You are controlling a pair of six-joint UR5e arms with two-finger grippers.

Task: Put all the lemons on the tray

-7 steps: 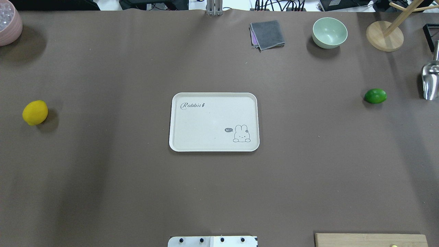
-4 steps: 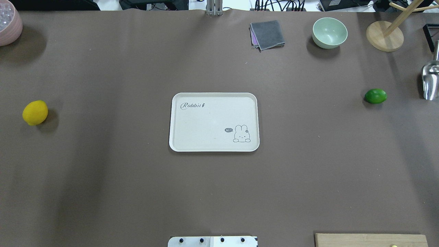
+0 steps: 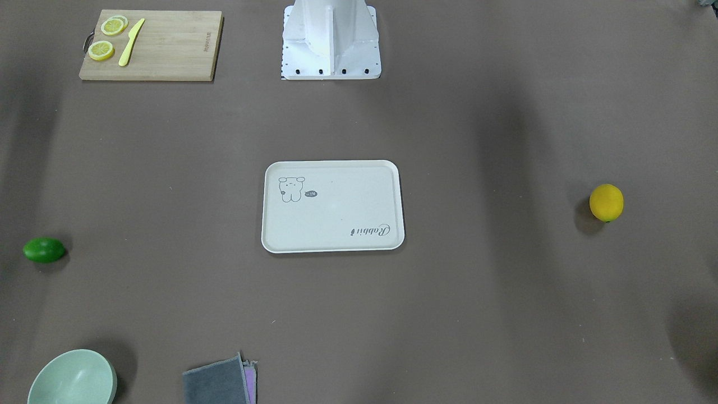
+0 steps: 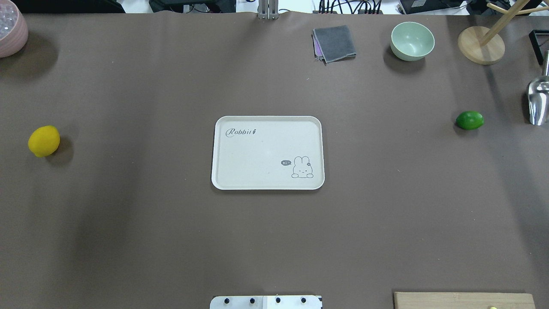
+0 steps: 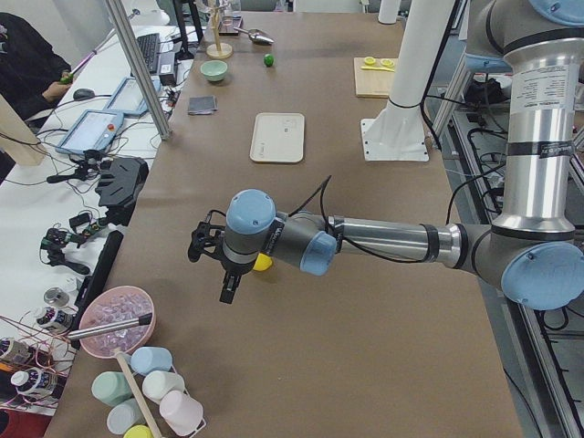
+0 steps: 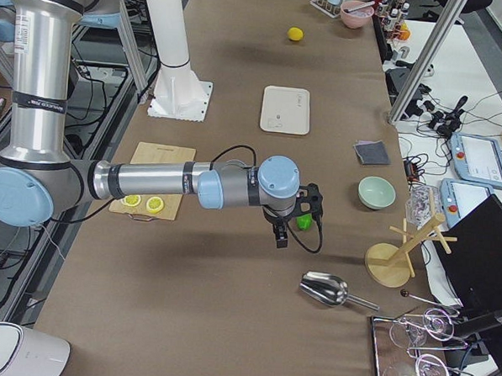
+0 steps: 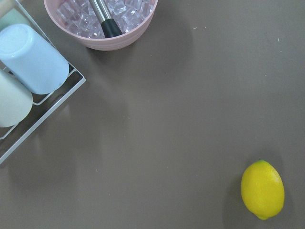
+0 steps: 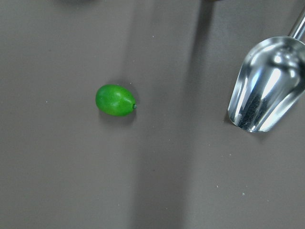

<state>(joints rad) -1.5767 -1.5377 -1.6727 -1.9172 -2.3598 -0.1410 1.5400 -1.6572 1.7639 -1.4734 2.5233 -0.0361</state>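
Note:
The yellow lemon lies on the brown table at the far left, and it also shows in the left wrist view. The green lemon lies at the far right, and it also shows in the right wrist view. The cream tray sits empty at the table's middle. My left gripper hangs above the table beside the yellow lemon. My right gripper hangs beside the green lemon. Both show only in side views, and both are wide open.
A mint bowl, a grey cloth and a wooden stand are at the back right. A metal scoop lies near the green lemon. A pink ice bowl is back left. A bamboo board carries lemon slices.

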